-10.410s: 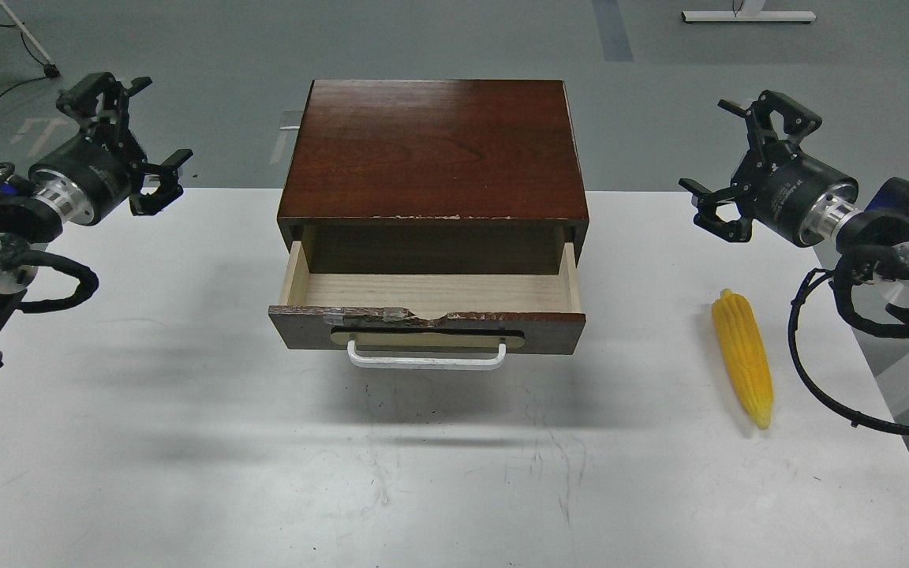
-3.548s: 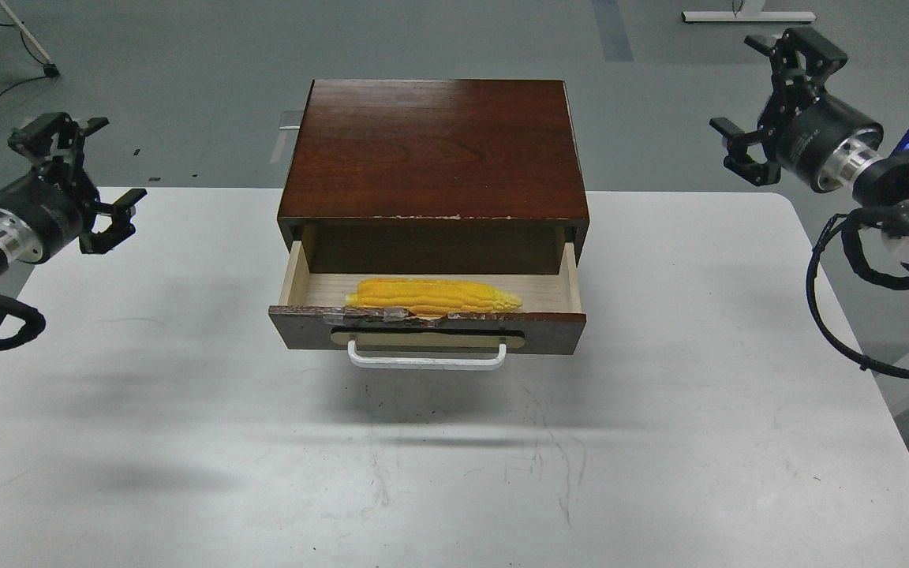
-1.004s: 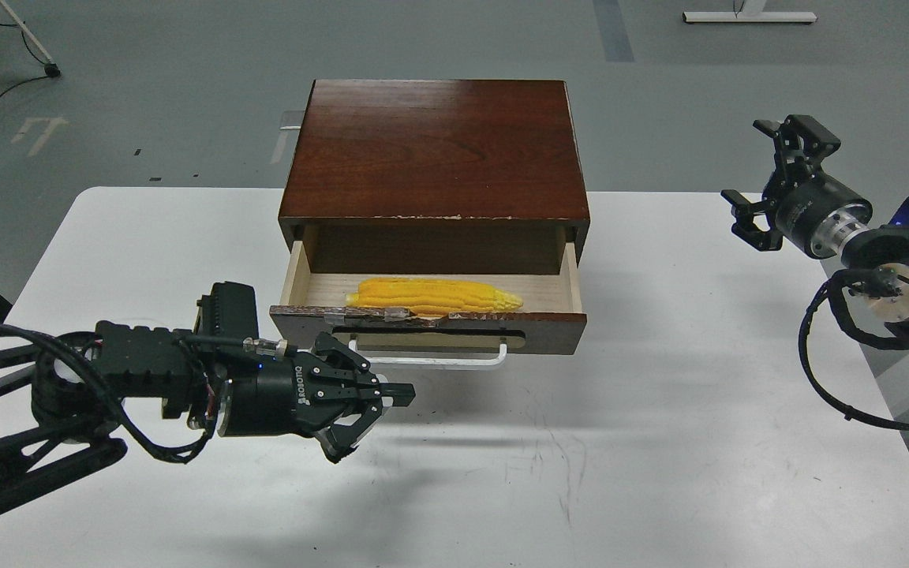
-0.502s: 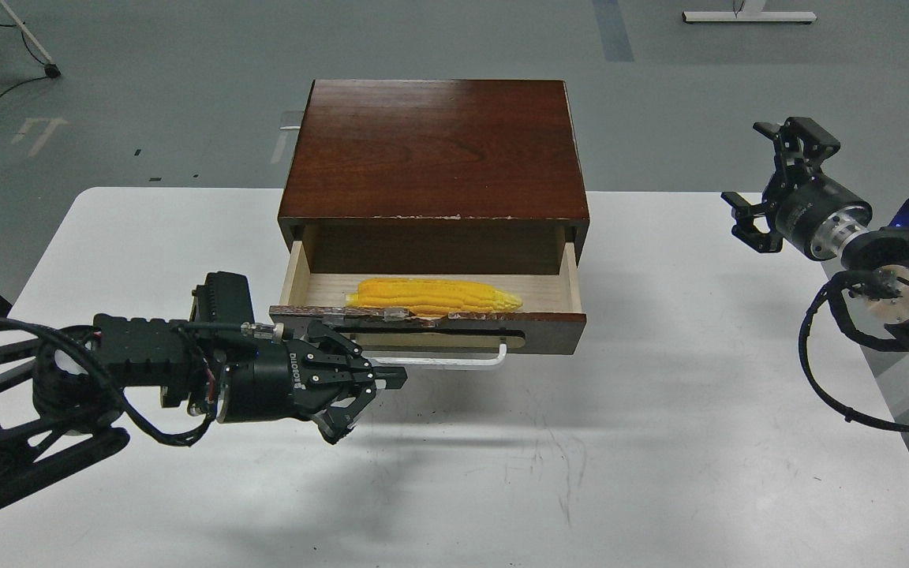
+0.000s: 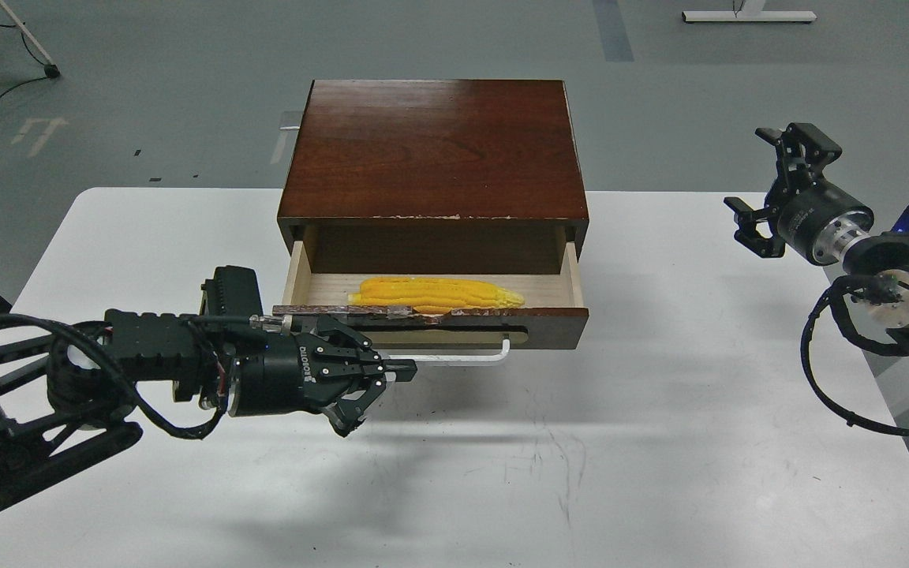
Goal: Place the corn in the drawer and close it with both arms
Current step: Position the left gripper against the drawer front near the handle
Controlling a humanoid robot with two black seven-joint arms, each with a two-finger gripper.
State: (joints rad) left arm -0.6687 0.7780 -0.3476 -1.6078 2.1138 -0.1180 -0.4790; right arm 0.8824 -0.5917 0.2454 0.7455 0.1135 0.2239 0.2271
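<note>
The corn [image 5: 435,293] lies lengthwise inside the open drawer [image 5: 431,315], on its pale wood floor just behind the chipped front edge, tip pointing right. It needs no more handling; what remains is judged to be the closing of the drawer.

The left hand [image 5: 379,379] sits low over the white tabletop [image 5: 581,442], in front of the drawer's left half and at the left end of the white bar handle [image 5: 462,356]. Its fingers are fully closed, and whether they touch the handle cannot be told from this view. The right hand [image 5: 770,185] hangs well apart at the right, fingers spread and holding nothing.

The drawer front is a stiff wooden panel and should take a flat push without harm. A wooden drawer in a wooden cabinet [image 5: 435,150] probably slides with some friction and may jam if pushed off-centre, so one hand at each end of the front, or a push at the handle's middle, looks safest. The cabinet itself may be light enough to slide back on the smooth tabletop, and the chipped top edge is best avoided
</note>
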